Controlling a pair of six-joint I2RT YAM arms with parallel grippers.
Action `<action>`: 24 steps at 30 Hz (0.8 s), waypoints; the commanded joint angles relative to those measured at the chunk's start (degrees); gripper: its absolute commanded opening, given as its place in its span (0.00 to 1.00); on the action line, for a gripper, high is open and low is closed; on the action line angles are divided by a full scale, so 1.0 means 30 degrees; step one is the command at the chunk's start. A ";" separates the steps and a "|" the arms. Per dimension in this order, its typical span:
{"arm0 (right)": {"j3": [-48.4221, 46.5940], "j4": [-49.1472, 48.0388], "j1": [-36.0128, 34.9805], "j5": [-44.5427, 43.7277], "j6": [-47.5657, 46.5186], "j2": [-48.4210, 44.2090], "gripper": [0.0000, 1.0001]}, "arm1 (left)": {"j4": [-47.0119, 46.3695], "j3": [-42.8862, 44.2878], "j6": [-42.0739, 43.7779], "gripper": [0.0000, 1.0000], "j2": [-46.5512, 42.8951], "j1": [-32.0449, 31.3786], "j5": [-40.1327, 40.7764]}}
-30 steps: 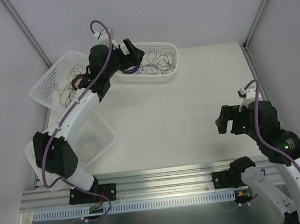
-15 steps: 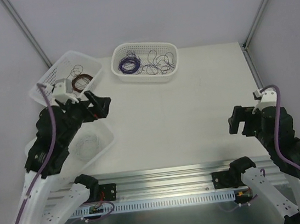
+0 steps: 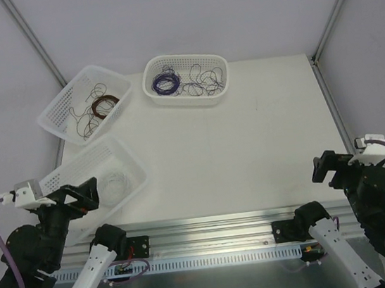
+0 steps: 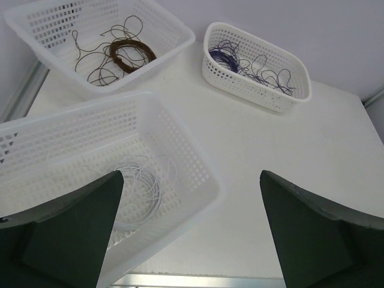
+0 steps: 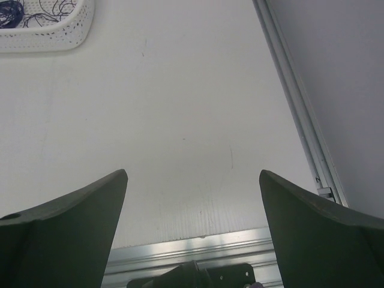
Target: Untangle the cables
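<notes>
1. Cables (image 3: pixel 202 80): loose purple loops lie in the far basket (image 3: pixel 194 101), beside one tight purple coil (image 3: pixel 165 83).
2. There are three white baskets. The left basket (image 3: pixel 59 104), just left of the far basket, holds loose brown wire (image 3: pixel 85 122) and one brown coil (image 3: pixel 104 104). The near basket (image 3: pixel 132 159), nearer and left of the far basket, holds whitish loops (image 3: pixel 116 181).
3. Left gripper (image 4: pixel 191 175): fingers spread wide and empty, at the near basket's near side, well apart from the far basket.
4. Right gripper (image 5: pixel 192 173): fingers spread and empty, over the table (image 5: pixel 180 90), well right of the far basket.
</notes>
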State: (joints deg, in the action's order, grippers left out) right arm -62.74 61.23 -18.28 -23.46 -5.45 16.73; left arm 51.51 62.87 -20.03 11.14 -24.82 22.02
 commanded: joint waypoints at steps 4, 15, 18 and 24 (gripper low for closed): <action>0.0872 -0.0136 0.0001 -0.2345 -0.0321 -0.2907 0.97 | 0.2049 -0.0419 -0.0089 0.99 -0.2509 -0.0135 0.2413; 0.1490 -0.0196 -0.0028 -0.2668 -0.0145 -0.6981 0.97 | 0.2372 -0.1533 -0.1115 0.99 -0.4795 -0.0135 0.3147; 0.1461 -0.0196 -0.0028 -0.2346 -0.0174 -0.7071 0.97 | 0.2401 -0.1592 -0.1116 0.99 -0.5088 -0.0135 0.3236; 0.1577 -0.0283 -0.0029 -0.1936 -0.0087 -0.7101 0.97 | 0.2461 -0.1709 -0.1262 0.99 -0.5499 -0.0135 0.3645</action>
State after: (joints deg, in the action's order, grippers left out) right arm -58.22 61.34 -18.31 -29.65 -5.43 0.27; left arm 59.24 58.13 -23.20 0.30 -24.82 30.81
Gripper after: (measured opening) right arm 0.971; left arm 0.992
